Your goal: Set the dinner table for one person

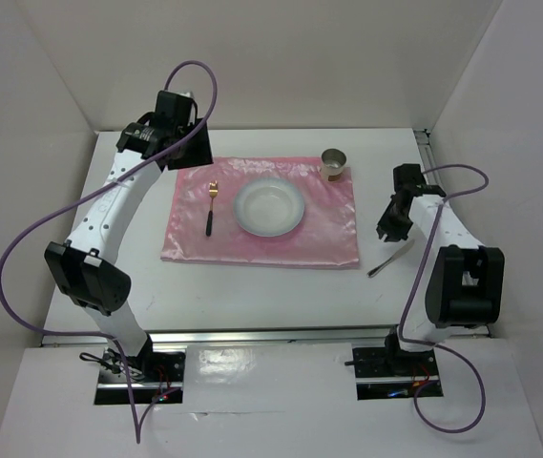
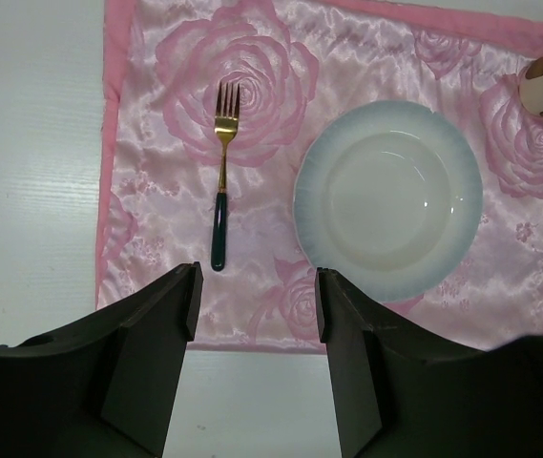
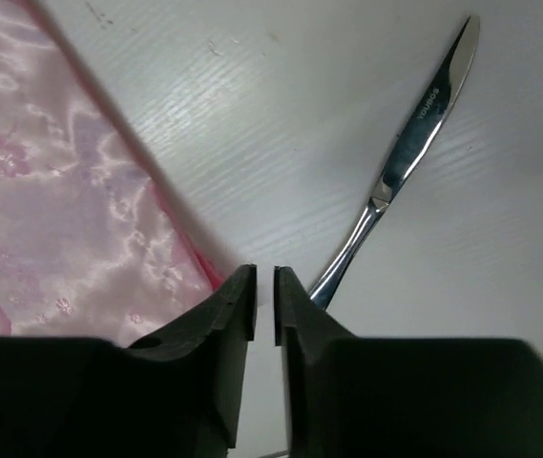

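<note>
White-walled booth around the dinner table [image 1: 252, 296], plain white, with a shiny pink cloth [image 1: 328, 239] spread at its middle. On the cloth: pale plate [image 1: 269, 208] at centre; gold fork [image 1: 211, 205] with dark handle just left of it, tines pointing away from the arm bases; small cup [image 1: 334, 164] at the far right corner, perhaps metal, too small to tell. On bare tabletop just beside the cloth's near right corner: silver knife [image 3: 414, 143], lying aslant. Left gripper [image 2: 257, 286] raised near the cloth's far left corner, fingers well apart, nothing between. Right gripper [image 3: 264, 286] low over the knife's handle end, fingers nearly together, only a thin slit left, clasping nothing.
</note>
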Controlling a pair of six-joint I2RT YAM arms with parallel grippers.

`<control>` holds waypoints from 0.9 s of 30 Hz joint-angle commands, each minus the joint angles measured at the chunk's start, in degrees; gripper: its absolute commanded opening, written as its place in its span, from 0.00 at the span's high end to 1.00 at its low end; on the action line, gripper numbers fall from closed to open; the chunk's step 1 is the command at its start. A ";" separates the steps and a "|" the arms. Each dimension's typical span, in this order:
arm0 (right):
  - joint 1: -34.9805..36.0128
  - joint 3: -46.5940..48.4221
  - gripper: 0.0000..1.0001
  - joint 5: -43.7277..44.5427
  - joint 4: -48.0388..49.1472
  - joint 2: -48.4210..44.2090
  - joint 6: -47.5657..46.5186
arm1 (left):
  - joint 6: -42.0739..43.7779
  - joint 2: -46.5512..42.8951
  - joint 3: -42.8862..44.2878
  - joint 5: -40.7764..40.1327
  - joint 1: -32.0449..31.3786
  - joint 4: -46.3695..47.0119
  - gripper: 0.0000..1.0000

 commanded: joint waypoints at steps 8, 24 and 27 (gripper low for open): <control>-5.05 -6.19 0.51 -5.16 0.99 4.36 4.14 | 0.28 -1.29 -1.41 1.84 0.34 1.76 0.32; -5.58 -11.39 0.49 -1.64 5.83 7.09 6.78 | 1.34 -1.29 -1.93 1.58 0.34 2.29 0.32; -6.10 -12.53 0.49 0.11 6.87 7.88 6.78 | 1.34 -1.29 -1.93 1.58 0.34 2.29 0.32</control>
